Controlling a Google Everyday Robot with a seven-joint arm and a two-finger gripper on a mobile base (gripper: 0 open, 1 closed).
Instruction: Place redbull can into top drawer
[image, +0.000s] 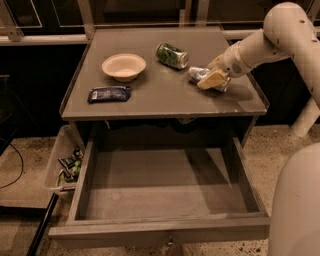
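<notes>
The redbull can (197, 74) lies on its side on the grey table top (165, 92), right of the middle. My gripper (213, 79) is down at the can's right end, touching or covering that end, and hides part of it. The arm reaches in from the upper right. The top drawer (165, 187) is pulled wide open under the table top. Its flat grey bottom is bare and its small knob (170, 245) shows at the front edge.
A green-patterned can (171, 55) lies on its side behind the redbull can. A cream bowl (124, 66) and a dark blue snack packet (109, 93) sit on the left of the table. A clear plastic bin (61, 161) with items stands at lower left. My white body (295, 210) fills the lower right.
</notes>
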